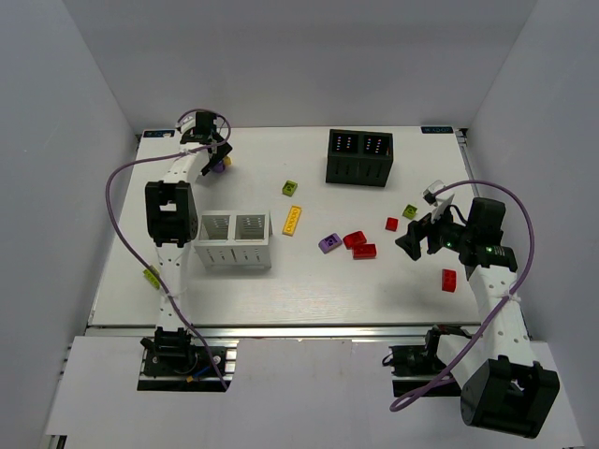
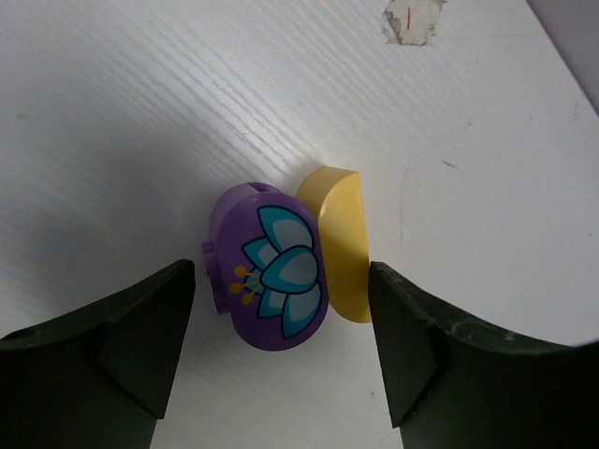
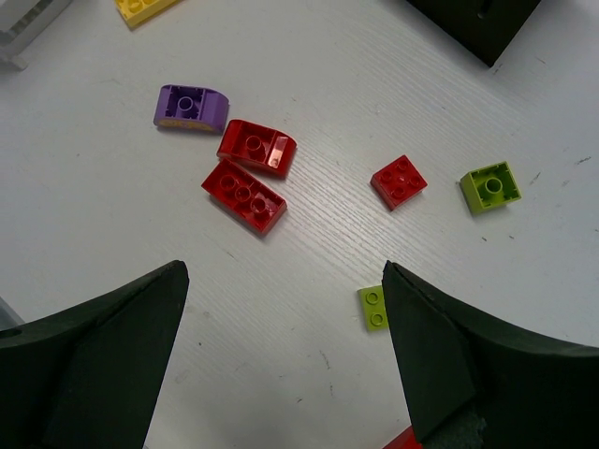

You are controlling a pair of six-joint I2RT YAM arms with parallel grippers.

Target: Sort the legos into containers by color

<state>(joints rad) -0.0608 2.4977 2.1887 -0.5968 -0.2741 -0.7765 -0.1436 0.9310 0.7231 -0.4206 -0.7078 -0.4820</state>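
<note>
White box point(image 1: 234, 240) sits left of centre; black box point(image 1: 359, 156) at far side. Left gripper point(image 2: 281, 281) jaws apart, straddling purple brick point(image 2: 271, 290) and adjoining yellow brick point(image 2: 339, 238), gripping neither. Right gripper point(image 3: 285, 299) spread wide over red bricks point(image 3: 243, 195).

Bright, even overhead light, white table point(image 1: 309, 281) glaring along its near edge, soft short shadows beside the bricks point(image 3: 243, 195), wrist views sharp mid-frame, dark fingers point(image 2: 112, 346) slightly soft close up.
</note>
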